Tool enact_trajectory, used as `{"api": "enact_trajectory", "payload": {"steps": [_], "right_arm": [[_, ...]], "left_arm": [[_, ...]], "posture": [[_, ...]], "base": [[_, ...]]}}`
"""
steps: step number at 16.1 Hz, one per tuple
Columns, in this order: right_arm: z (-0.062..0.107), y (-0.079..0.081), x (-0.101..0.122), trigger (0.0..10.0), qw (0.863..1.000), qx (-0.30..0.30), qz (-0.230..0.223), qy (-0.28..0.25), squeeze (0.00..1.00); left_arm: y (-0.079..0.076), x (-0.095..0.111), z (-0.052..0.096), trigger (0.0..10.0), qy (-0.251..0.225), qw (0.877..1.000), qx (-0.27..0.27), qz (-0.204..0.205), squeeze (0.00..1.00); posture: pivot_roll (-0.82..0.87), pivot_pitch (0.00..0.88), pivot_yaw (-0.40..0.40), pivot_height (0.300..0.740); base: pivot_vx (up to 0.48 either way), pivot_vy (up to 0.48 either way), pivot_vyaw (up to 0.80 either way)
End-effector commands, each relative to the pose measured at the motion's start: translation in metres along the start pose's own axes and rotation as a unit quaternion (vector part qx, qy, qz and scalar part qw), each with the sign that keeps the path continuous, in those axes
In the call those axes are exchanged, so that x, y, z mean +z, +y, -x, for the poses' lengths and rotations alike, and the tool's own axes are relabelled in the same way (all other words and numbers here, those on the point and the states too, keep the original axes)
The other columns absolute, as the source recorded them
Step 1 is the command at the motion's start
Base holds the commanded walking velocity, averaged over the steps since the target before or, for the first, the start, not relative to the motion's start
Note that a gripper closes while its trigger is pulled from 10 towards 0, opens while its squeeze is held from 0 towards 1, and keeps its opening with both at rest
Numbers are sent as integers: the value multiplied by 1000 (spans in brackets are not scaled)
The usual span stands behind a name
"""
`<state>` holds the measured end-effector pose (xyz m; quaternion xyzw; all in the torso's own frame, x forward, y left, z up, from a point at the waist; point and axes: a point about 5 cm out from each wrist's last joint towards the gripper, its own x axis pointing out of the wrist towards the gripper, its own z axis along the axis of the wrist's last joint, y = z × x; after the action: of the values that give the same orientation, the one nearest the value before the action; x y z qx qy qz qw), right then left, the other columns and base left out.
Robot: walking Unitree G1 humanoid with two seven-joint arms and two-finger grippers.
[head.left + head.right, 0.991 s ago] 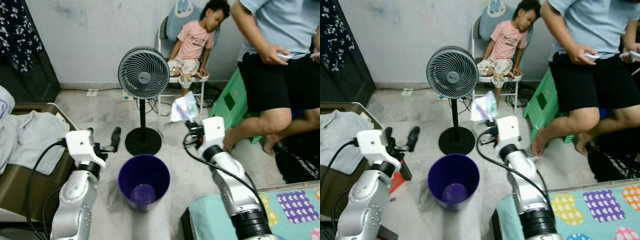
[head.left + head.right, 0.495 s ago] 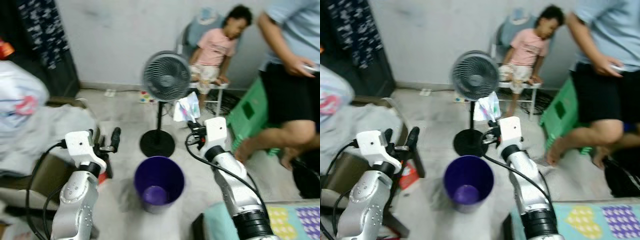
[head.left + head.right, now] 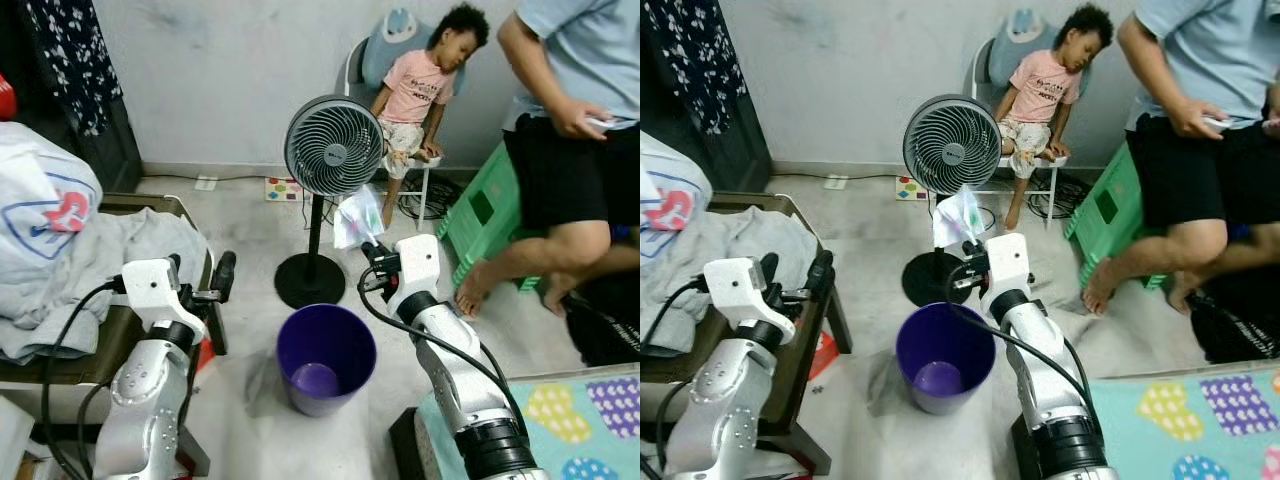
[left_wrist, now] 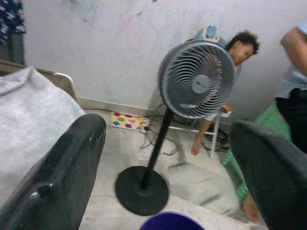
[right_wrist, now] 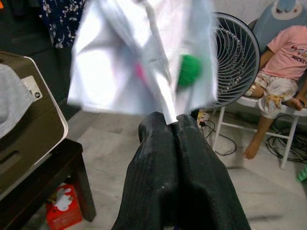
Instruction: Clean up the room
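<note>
**Robot holds a plastic wrapper above a purple bin**

A room with a pale grey floor, seen from the robot's head. The right gripper [image 3: 366, 250] is clenched on the lower edge of a crumpled clear plastic wrapper [image 3: 357, 215] with pink and green marks; its two black fingers [image 5: 180, 163] are pressed together, pinching the wrapper, which stands up above them. The wrapper is held in the air, in front of a standing fan [image 3: 333, 145], above and slightly beyond the far rim of a purple bin [image 3: 326, 358]. The bin stands upright on the floor between the two arms, open, with nothing clearly visible inside.

The left gripper [image 3: 219, 285] is released, its fingers [image 4: 62, 177] spread wide apart and holding nothing. It hovers to the left of the bin, beside a low dark desk [image 3: 805, 340] at the robot's left. Grey and white clothes [image 3: 90, 260] are heaped on the desk. A small red packet [image 5: 62, 208] lies on the floor under it.

The fan's black round base [image 3: 309, 281] rests on the floor just beyond the bin. Behind the fan a child in a pink shirt [image 3: 420, 85] sits on a white chair against the wall. On the right a person in a light blue top and black shorts [image 3: 570, 170] sits on a green stool [image 3: 470, 205], bare feet on the floor. A colourful patterned mat [image 3: 580, 420] lies at the lower right
</note>
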<state>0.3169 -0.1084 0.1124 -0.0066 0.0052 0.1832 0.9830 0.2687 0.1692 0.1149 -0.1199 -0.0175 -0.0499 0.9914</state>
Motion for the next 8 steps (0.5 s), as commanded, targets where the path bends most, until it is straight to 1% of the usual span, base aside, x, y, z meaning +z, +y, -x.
{"api": "enact_trajectory", "payload": {"steps": [1, 3, 5, 6, 8], "right_arm": [[0, -6, 5, 10000, 1000, -10, 8, -8, 0], [1, -7, 4, 10000, 1000, -14, -1, -3, 0], [1, -8, 4, 10000, 1000, -14, -1, -4, 0], [0, -8, 4, 10000, 1000, -13, 2, -5, 0], [0, -7, 4, 10000, 1000, -12, 1, -5, 0]], "left_arm": [[-7, 2, -1, 10000, -6, 1000, -17, 3, 0], [-9, 1, -1, 10000, -5, 1000, -27, 2, 0], [-9, 2, -1, 10000, -6, 1000, -30, 3, 0], [-9, 2, -1, 10000, -8, 999, -34, 5, 0], [-12, 3, -1, 10000, -13, 999, -43, 7, 0]], "posture": [[-16, 48, -62, 740], [-16, 48, -62, 740], [-16, 48, -62, 740], [-17, 39, -60, 740], [-17, 39, -60, 740]], "base": [[0, 0, 0], [0, 0, 0], [0, 0, -488], [0, 0, 0], [392, 0, 0]]}}
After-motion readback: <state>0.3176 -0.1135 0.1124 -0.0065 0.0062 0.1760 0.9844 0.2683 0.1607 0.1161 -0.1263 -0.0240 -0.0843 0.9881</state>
